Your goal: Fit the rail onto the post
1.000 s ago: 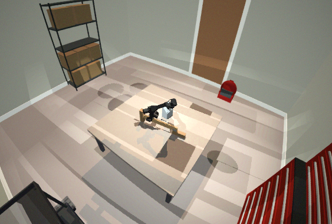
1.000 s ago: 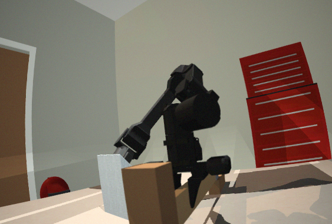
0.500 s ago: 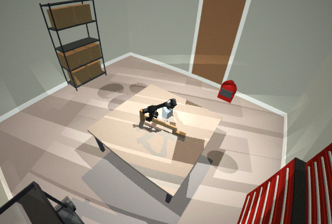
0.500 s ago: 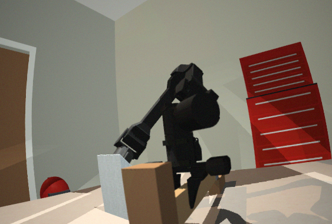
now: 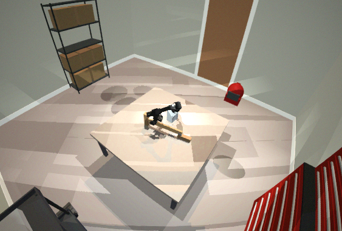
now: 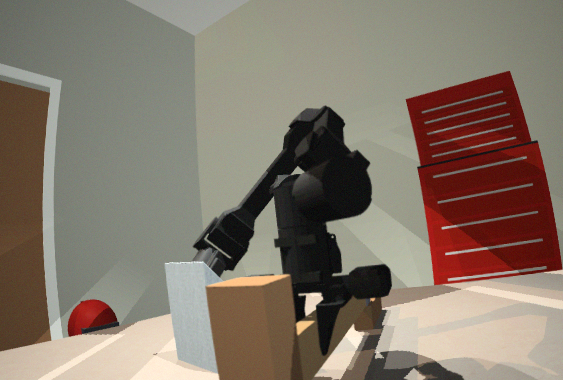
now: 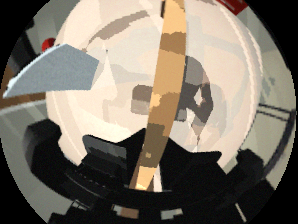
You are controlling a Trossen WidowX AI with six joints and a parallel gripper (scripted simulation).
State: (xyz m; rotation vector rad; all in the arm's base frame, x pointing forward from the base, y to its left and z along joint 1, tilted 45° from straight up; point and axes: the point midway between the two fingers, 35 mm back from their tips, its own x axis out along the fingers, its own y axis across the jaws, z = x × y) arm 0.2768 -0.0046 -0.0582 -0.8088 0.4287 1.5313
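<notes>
Gripping the long light-wood bed rail point(image 7: 164, 76) near its post end, the black parallel-jaw gripper point(image 6: 327, 320) has its fingers closed to a narrow gap with the rail's width between them; the wrist view shows the rail running straight out from between the dark fingers, which suggests a hold chosen so the arm can steer the near end without twisting it.

From above, the rail lies diagonally on the pale square table point(image 5: 132, 158), one end at the short upright wooden post point(image 5: 145, 120) beside the arm, the other stretching away toward the low wooden footboard block point(image 5: 187, 138). In the exterior view the tan post point(image 6: 252, 325) fills the foreground, with the rail receding behind it toward the gripper. Whether the far end sits in its bracket is hard to make out (likely, judging by how the rail meets it).

A pale grey box-shaped block point(image 6: 189, 310) stands just beside the rail and plays no evident part in the fit.

The pegs and the holes are too small or hidden to make out, so whether the rail end touches the post cannot be told. My judgement: insertion is underway or near done, and the firm grip remains because the rail must be level and seated before release.
</notes>
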